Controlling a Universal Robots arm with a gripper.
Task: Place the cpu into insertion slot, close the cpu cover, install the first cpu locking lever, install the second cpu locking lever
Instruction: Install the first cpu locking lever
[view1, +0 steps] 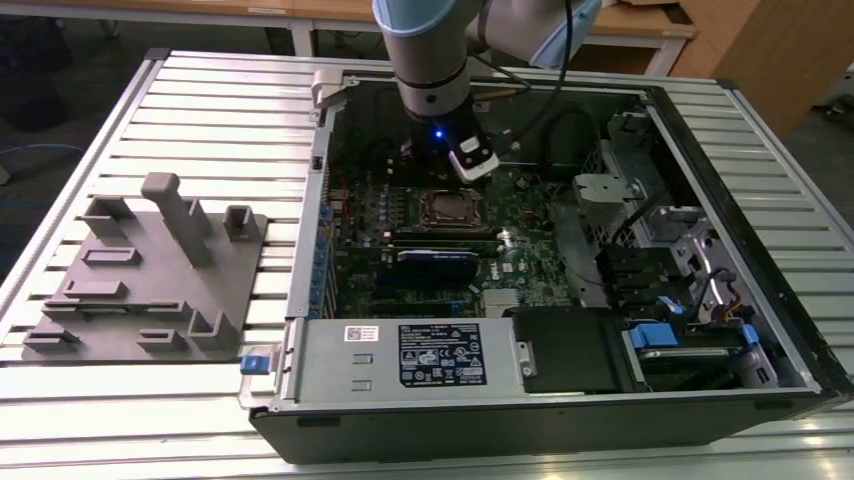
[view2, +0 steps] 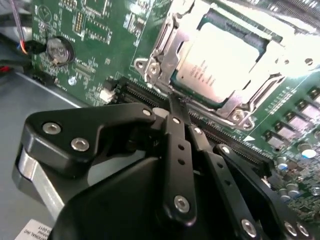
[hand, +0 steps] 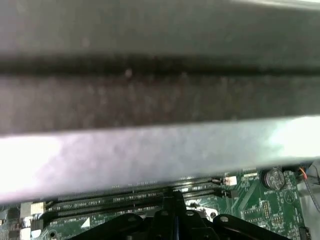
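The cpu (view2: 215, 62) lies flat in the insertion slot (view1: 447, 208), its dull silver top showing through the cut-out. The cpu cover (view2: 162, 47) is folded down around it as a silver frame. My gripper (view2: 173, 102) hangs just off the socket's corner, over the long black memory slots, black fingers pressed together and nothing visible between them. In the first wrist view the gripper (hand: 175, 197) tips meet above the same slots. In the exterior view the gripper (view1: 470, 172) sits just behind the socket, inside the open computer case.
A coin battery (view2: 56, 50) sits on the green board. The long memory slots (view2: 225, 135) run beside the socket. The case wall (hand: 150, 100) is close by. A power supply (view1: 400, 355) fills the case front. A grey fixture block (view1: 147, 270) stands at the exterior view's left.
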